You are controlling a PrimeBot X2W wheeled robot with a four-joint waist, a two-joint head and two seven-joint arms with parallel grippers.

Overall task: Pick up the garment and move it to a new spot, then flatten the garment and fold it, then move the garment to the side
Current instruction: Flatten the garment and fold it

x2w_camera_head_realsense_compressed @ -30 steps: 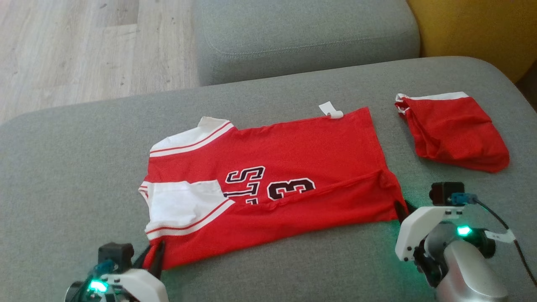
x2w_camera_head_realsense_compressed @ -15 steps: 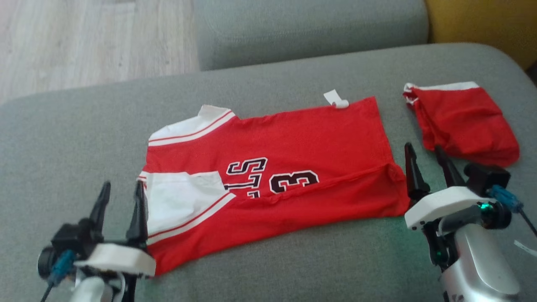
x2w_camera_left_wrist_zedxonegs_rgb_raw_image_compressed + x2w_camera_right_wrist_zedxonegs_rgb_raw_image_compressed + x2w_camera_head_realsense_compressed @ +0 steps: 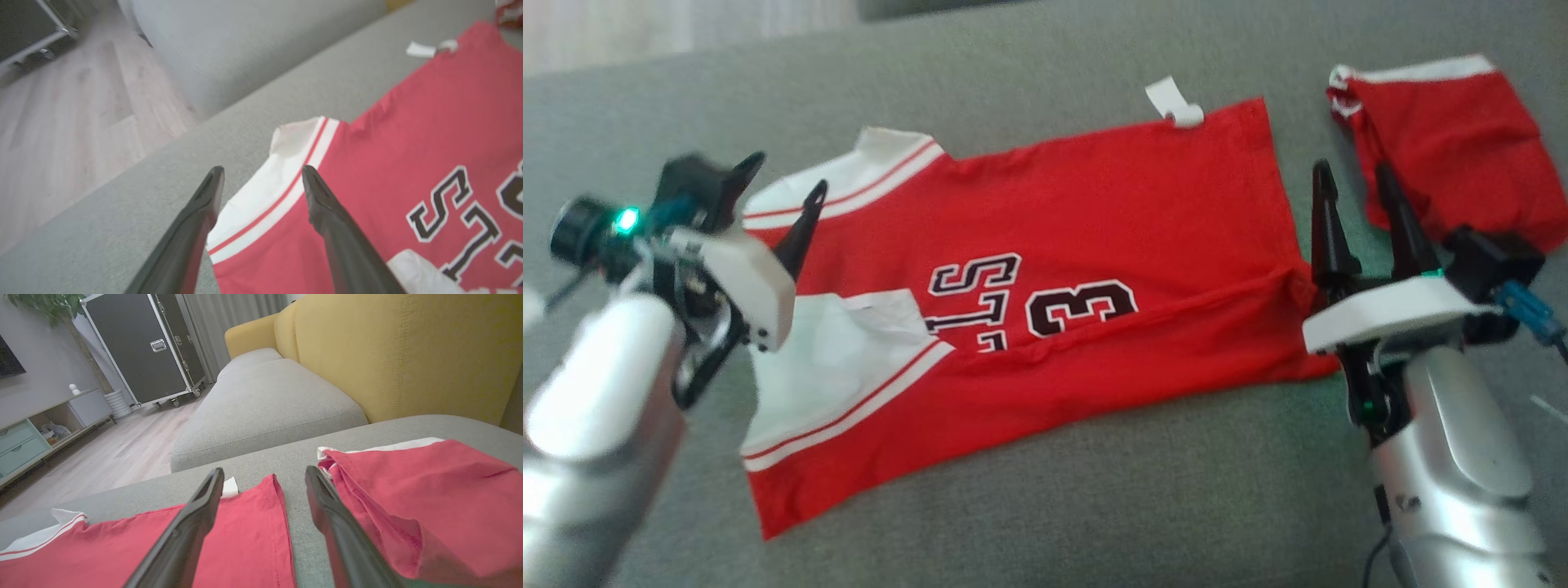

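Red jersey (image 3: 1094, 269) lies spread on the grey seat cushion (image 3: 1094, 490), sleeve end toward robot's left, hem toward its right. The near long edge is folded up over the body, w/ the fold line cutting across the bottom of the black-and-white "3" and the letters beside it. One white sleeve w/ red stripe (image 3: 841, 376) lies folded in on the front at the near left; the other white striped sleeve (image 3: 866, 175) sits at the far left corner. Small white tag (image 3: 1172, 102) sticks out from the far hem corner onto the cushion. L gripper (image 3: 791, 171) is over that far sleeve, fingers spread apart w/ nothing btwn them; in the left wrist view the two dark fingers straddle the white striped band, and whether the tips touch the cloth can't be told. R gripper (image 3: 1352, 167) sits off the hem end, fingers also spread and empty, pointing into the grey gap btwn the jersey's hem and the red shorts (image 3: 1454, 147), which lie bunched just beside the jersey at the far right, white waistband on the far side. Beyond the cushion: a second grey seat (image 3: 265, 400), yellow backrest (image 3: 408, 355), black wheeled flight case (image 3: 139, 347), pale wood floor (image 3: 61, 134)
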